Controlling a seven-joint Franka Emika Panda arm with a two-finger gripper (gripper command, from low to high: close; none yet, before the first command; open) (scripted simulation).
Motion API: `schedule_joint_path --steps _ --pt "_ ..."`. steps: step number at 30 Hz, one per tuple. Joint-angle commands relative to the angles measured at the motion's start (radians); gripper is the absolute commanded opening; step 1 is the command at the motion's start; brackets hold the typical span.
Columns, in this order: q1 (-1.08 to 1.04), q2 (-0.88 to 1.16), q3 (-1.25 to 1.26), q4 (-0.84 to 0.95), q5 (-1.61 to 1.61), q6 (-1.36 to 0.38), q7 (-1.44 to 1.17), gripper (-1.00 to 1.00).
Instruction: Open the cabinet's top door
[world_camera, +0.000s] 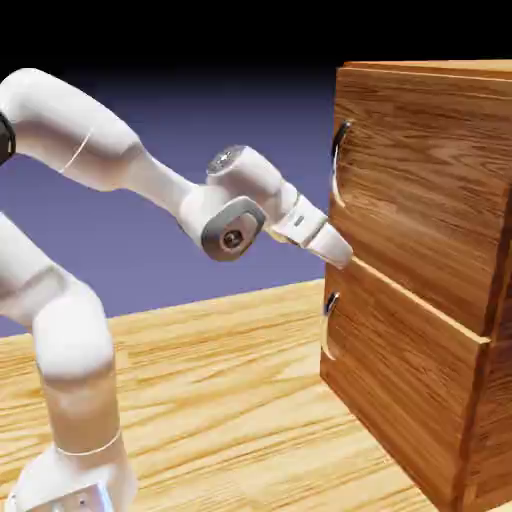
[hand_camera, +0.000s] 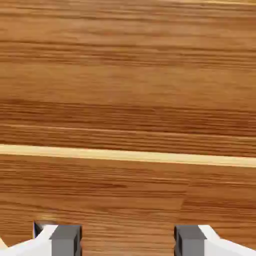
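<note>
The cabinet of reddish-brown wood stands at the right of the exterior view. Its top door carries a curved metal handle near its left edge. My gripper points at the cabinet front, below that handle, at the seam between the top door and the lower panel. In the hand view, wood grain fills the frame, crossed by a pale seam line. The gripper is open, its two grey fingertips wide apart with nothing between them.
The lower panel has its own metal handle just under my gripper. The light wooden table runs from the arm's base to the cabinet's foot.
</note>
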Motion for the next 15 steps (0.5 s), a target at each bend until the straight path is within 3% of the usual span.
schedule_joint_path --steps 1,15 --pt "-0.010 -0.006 0.012 0.005 0.044 -0.001 -0.033 0.00" --pt "-0.153 -0.085 0.186 0.080 0.653 -0.015 -0.499 0.00"
